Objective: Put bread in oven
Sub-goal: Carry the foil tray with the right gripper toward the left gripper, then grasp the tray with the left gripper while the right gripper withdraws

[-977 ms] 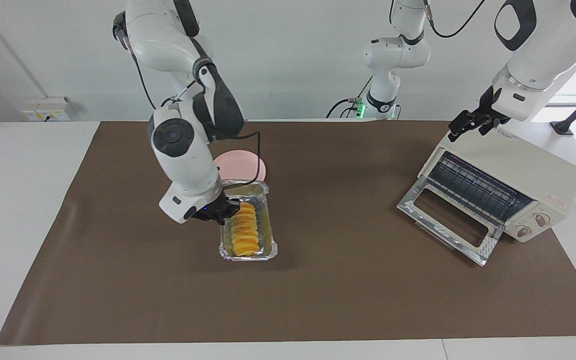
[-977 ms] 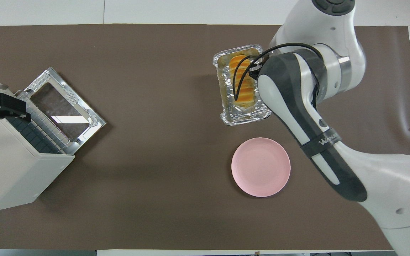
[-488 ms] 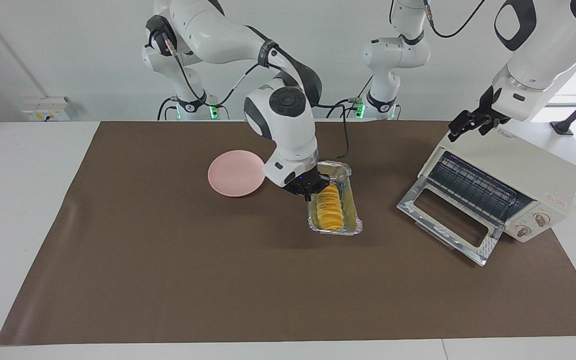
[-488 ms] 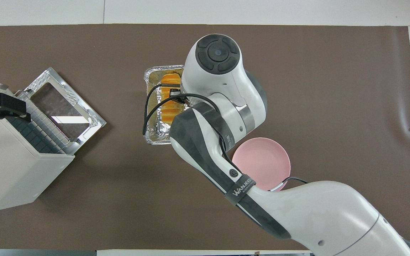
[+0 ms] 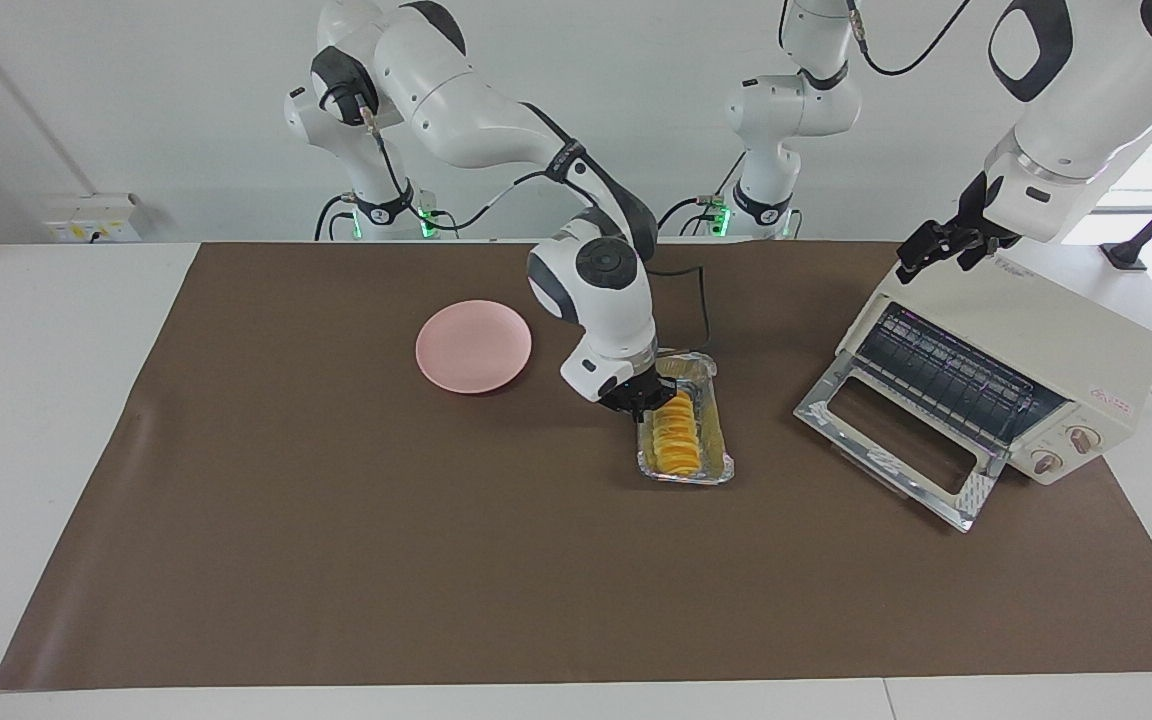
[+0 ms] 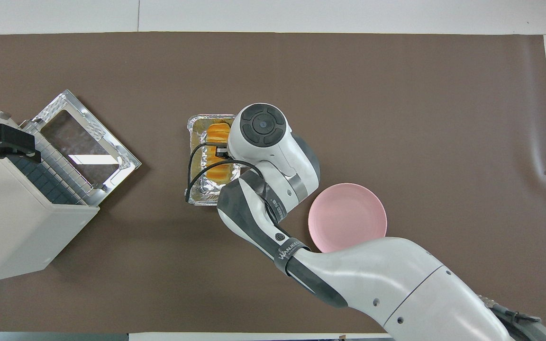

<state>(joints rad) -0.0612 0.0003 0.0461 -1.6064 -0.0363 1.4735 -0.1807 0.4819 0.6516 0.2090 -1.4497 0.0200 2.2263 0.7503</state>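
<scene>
The golden ridged bread [image 5: 678,446] lies in a silver foil tray [image 5: 719,436] on the mat's middle, between the pink plate and the oven. My right gripper [image 5: 642,399] is shut on the tray's rim at the side toward the right arm's end. In the overhead view the bread [image 6: 216,138] and tray [image 6: 196,192] show partly under the right wrist. The cream-white oven [image 5: 1036,335] stands at the left arm's end, its glass door [image 5: 896,440] folded down open and its wire rack showing. My left gripper [image 5: 928,248] hangs over the oven's top [image 6: 12,227].
A round pink plate [image 5: 474,346] lies on the brown mat, toward the right arm's end from the tray; it also shows in the overhead view [image 6: 347,218]. The open oven door [image 6: 83,142] juts out toward the tray. The left arm's base stands at the wall.
My right gripper has carried the foil tray with the bread from beside the plate toward the oven, then lower over the mat. The left arm has not moved.
</scene>
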